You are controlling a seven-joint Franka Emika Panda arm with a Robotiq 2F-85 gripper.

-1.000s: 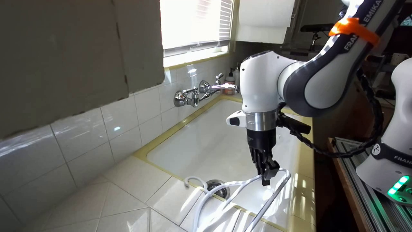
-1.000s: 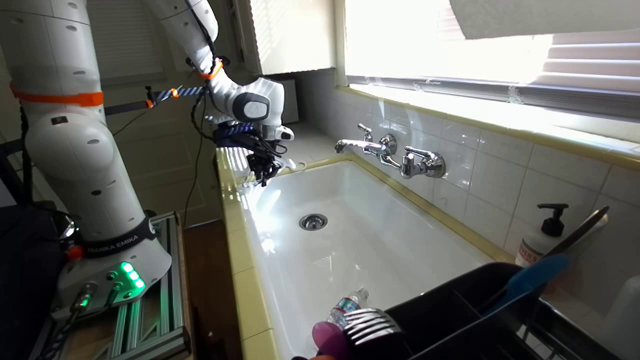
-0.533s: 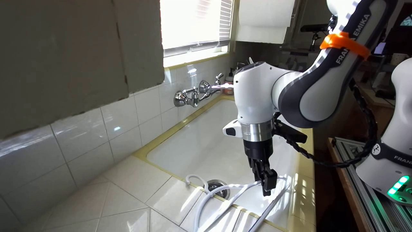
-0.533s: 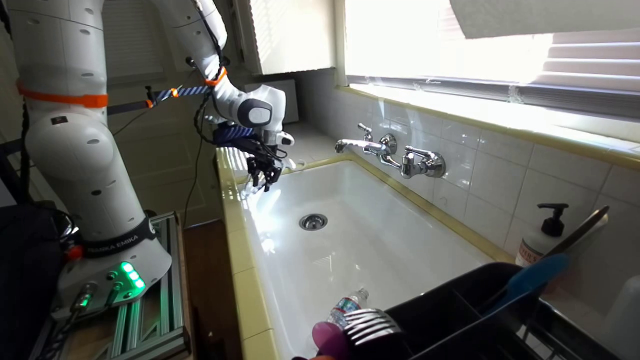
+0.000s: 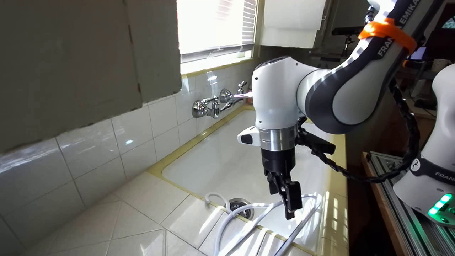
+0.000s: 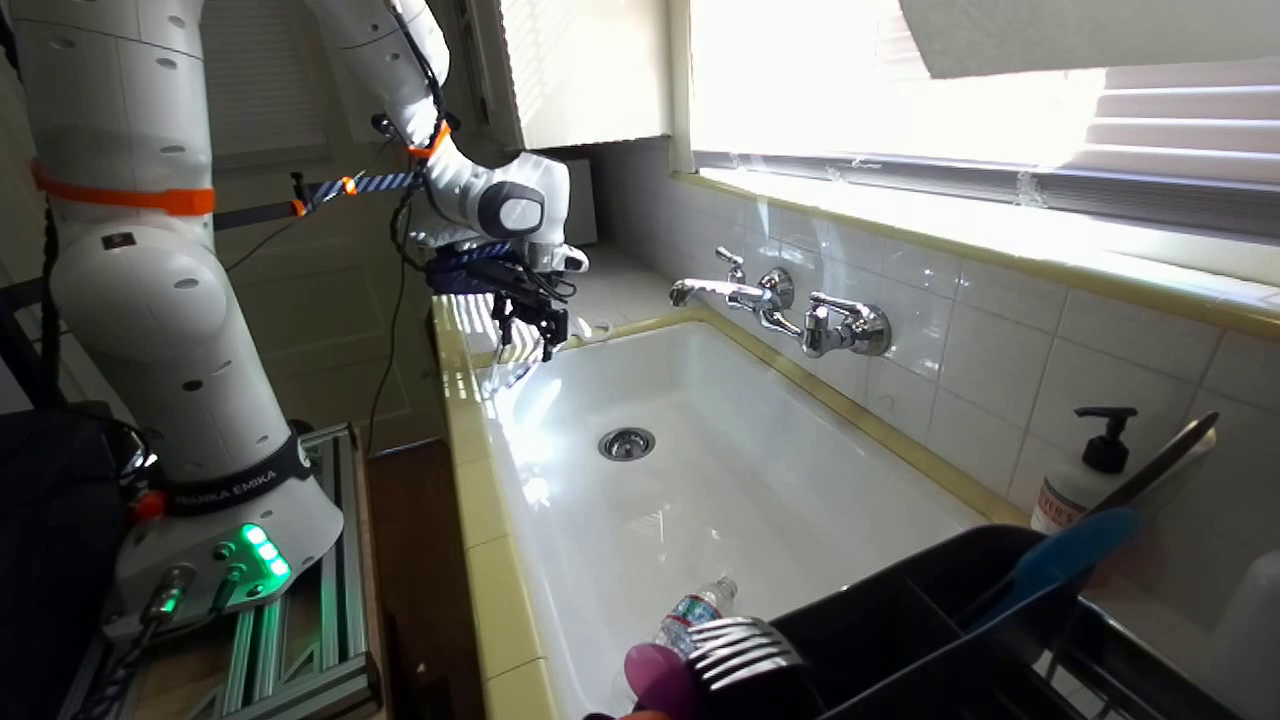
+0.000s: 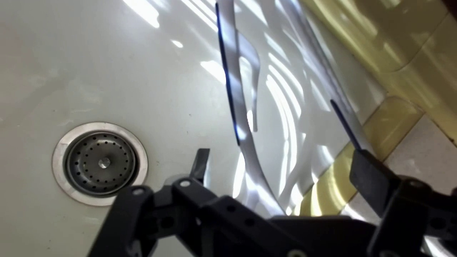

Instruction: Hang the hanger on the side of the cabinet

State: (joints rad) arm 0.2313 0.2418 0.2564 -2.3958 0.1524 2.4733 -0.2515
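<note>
Lying across the sink's near corner and the tiled counter is the white hanger (image 5: 221,227), its hook pointing toward the tiled wall in an exterior view. My gripper (image 5: 282,203) is over its far part, with the fingers spread wide. In the wrist view a curved bar of the hanger (image 7: 234,67) runs between the spread fingers of the gripper (image 7: 280,157), gripped by neither. A straight bar passes by the right finger; whether they touch I cannot tell. The cabinet (image 5: 71,71) hangs on the wall beside the window; its lit face (image 6: 590,70) shows in an exterior view.
The white sink (image 6: 760,480) has a yellow tiled rim and a drain (image 7: 103,162). A chrome tap (image 6: 840,325) juts from the wall. At the sink's far end from the hanger are a plastic bottle (image 6: 690,615), a black rack (image 6: 900,610) with cutlery and a soap bottle (image 6: 1085,475).
The gripper has gone down with the hanger's raised part, then opened and let it go. It has since shifted slightly toward the wall and up, while the hanger stays put.
</note>
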